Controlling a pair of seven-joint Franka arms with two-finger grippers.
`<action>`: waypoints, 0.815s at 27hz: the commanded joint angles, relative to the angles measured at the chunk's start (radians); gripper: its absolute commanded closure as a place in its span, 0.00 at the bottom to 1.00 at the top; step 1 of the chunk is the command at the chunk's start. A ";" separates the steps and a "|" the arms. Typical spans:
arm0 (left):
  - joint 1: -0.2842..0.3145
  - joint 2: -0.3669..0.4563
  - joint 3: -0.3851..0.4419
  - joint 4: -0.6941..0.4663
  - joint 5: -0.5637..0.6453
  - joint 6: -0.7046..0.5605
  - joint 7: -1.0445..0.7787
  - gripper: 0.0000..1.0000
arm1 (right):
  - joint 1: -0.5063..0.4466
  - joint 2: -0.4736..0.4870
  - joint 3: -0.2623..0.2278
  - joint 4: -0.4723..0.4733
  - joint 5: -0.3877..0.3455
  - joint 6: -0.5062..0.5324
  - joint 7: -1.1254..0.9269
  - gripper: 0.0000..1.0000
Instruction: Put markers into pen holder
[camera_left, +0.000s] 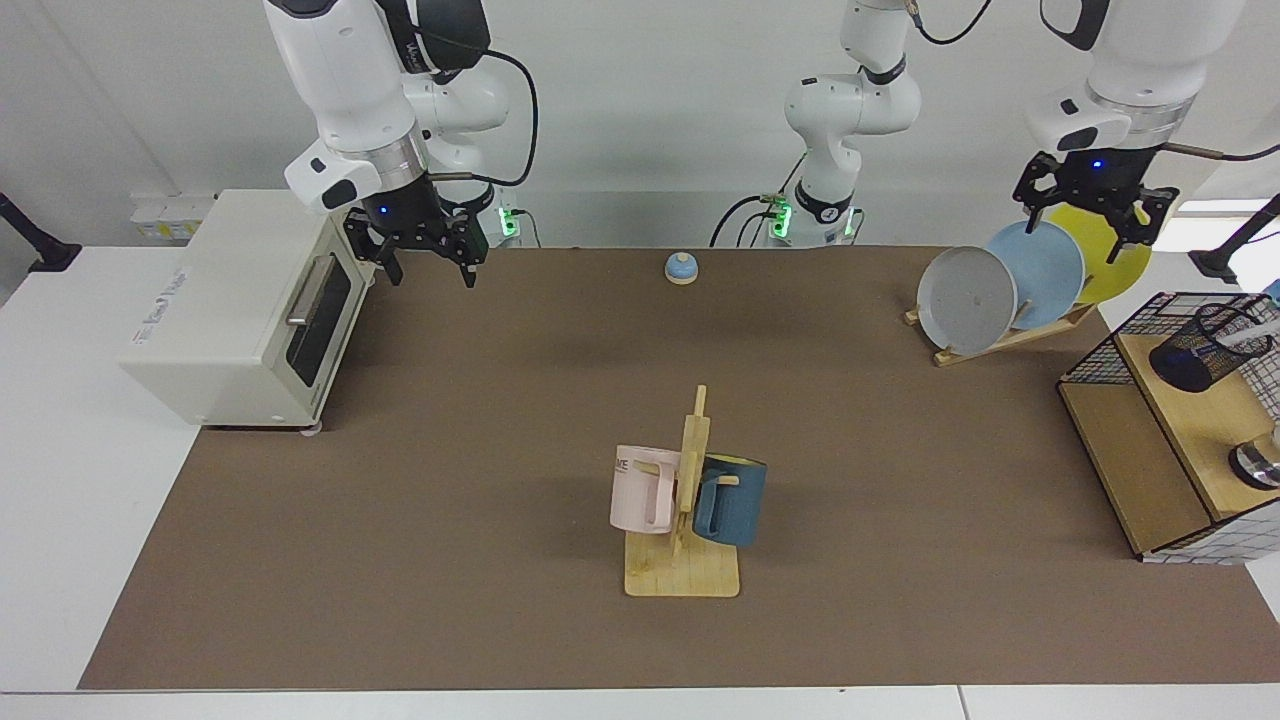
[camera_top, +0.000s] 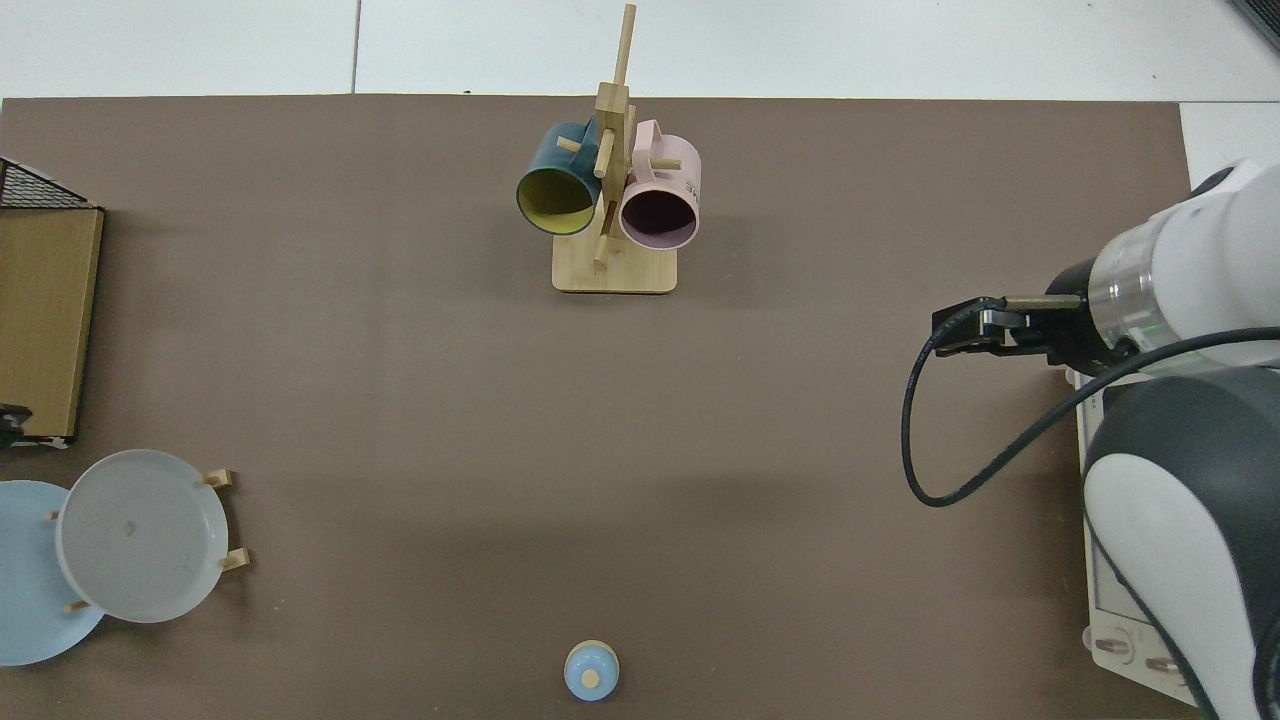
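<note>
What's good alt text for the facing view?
A marker leans in the black mesh pen holder on a wooden shelf. The left gripper hangs open above the plate rack; the right gripper waits open beside the toaster oven.

We see a white table (camera_left: 60, 520) covered by a broad brown mat (camera_left: 450, 520), which fills nearly the whole top view. Behind it rises a plain pale wall (camera_left: 640, 110), evenly lit, with a white socket strip (camera_left: 170, 212) low along it beside the mat's far corner
</note>
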 joint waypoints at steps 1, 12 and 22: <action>-0.046 -0.012 0.025 0.023 -0.129 -0.097 -0.217 0.00 | -0.017 -0.011 0.010 -0.004 0.020 0.003 0.012 0.00; -0.042 0.041 0.025 0.124 -0.210 -0.186 -0.366 0.00 | -0.017 -0.011 0.010 -0.004 0.020 0.003 0.012 0.00; -0.033 0.073 0.023 0.167 -0.210 -0.192 -0.399 0.00 | -0.017 -0.011 0.010 -0.004 0.020 0.003 0.012 0.00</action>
